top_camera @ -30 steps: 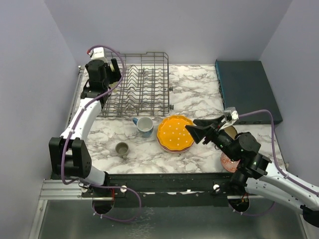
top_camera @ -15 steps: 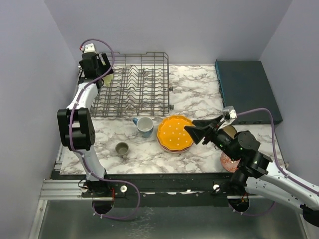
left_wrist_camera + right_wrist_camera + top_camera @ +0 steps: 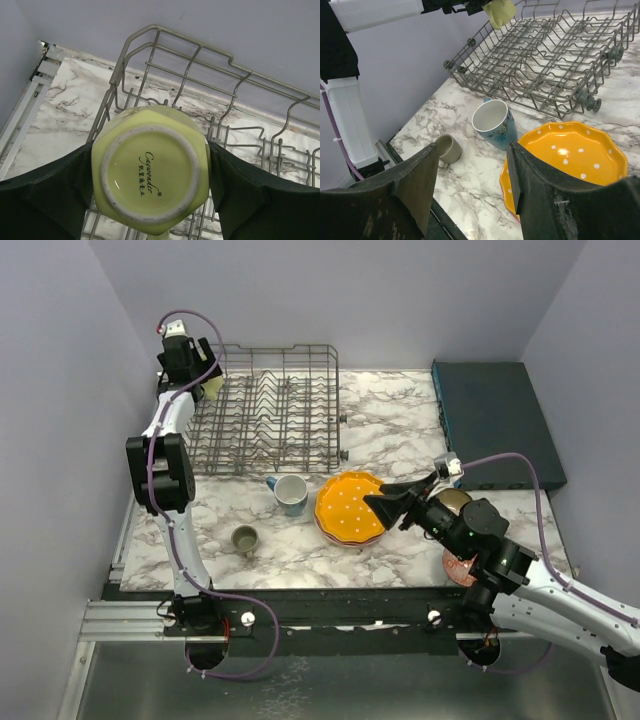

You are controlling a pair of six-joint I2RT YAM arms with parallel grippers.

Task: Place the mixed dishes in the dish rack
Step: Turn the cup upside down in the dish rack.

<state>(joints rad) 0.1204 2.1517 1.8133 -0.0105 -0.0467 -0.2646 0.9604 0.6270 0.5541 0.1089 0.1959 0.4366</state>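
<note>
Overhead, the left gripper (image 3: pixel 150 186) clamps the yellow mug (image 3: pixel 150 165) – base turned to the wrist camera – above the dish rack's (image 3: pixel 270 405) far-left corner. The right gripper (image 3: pixel 472 170) hangs jaws spread, nothing between them, over the orange dotted plate's (image 3: pixel 570 160) right rim. The blue mug (image 3: pixel 492 122) and grey-olive mug (image 3: pixel 449 148) sit on the marble table (image 3: pixel 390 425).

On my left wrist camera the pale yellow-green ceramic mug (image 3: pixel 150 177) shows only its stamped base — mouth hidden, handle cropped. Overhead, my right arm (image 3: pixel 500 562) covers most of the red-patterned small bowl (image 3: pixel 456 568) at near right.
</note>
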